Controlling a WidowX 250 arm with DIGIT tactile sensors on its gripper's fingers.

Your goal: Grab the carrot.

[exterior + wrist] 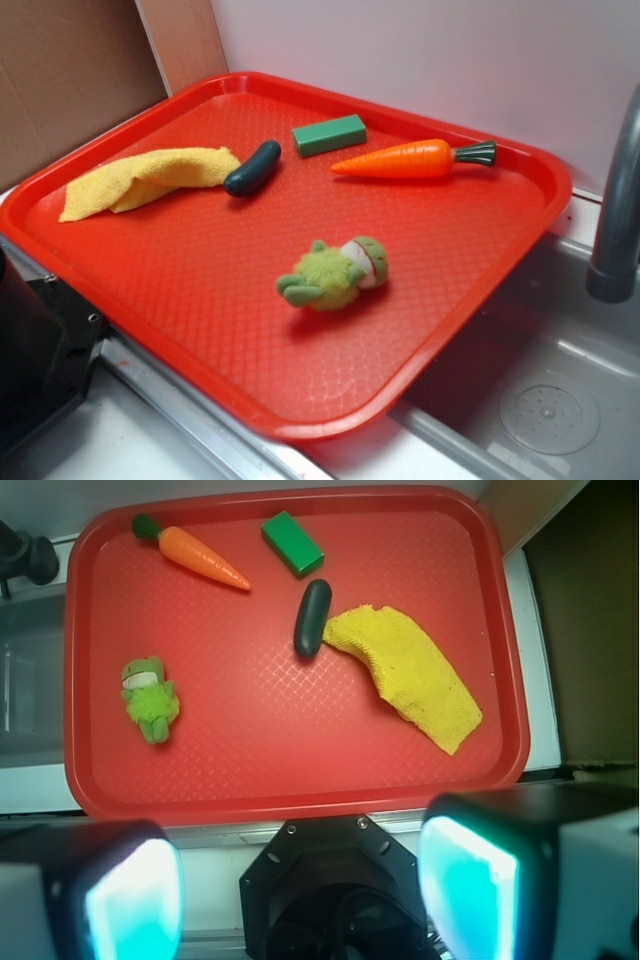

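Observation:
The carrot [400, 159] [200, 554] is a glossy orange cone with a dark green stem cap. It lies flat at the far side of the red tray [120, 290] [300, 800]. In the wrist view my gripper [300, 890] hangs high over the robot base, short of the tray's near edge and far from the carrot. Its two cyan-lit pads [130, 900] stand wide apart with nothing between them. The gripper does not show in the exterior view.
On the tray also lie a green block [329, 134] [292, 542], a dark green toy cucumber [252, 167] [312, 617], a yellow cloth [140, 180] [410, 675] and a green plush toy [335, 272] [150, 698]. A grey faucet [620, 200] and sink basin [540, 400] stand beside the tray.

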